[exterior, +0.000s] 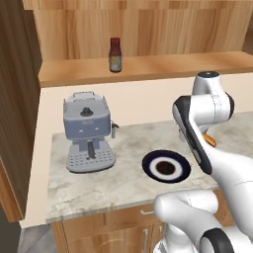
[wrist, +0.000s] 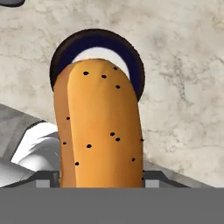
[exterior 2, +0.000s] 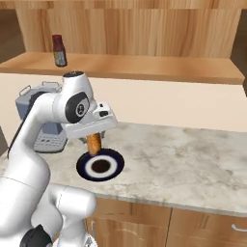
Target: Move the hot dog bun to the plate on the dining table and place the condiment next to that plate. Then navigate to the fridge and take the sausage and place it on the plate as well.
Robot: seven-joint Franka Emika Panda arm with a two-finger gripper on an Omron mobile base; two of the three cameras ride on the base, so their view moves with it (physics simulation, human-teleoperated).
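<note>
The fingers (wrist: 99, 181) are clamping the hot dog bun (wrist: 98, 131) at its near end, its long axis pointing away toward the plate (wrist: 96, 46), which is lying just beyond and beneath on the counter (wrist: 183, 87).

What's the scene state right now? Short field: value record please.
held item: hot dog bun, hanging end-down from the gripper
gripper: shut on the bun
plate: dark-rimmed, on the marble counter, below the bun
bun vs plate: above it, not yet set down
condiment bottle: upright on the wooden ledge behind the counter
coffee machine: on the counter, left of the plate
</note>
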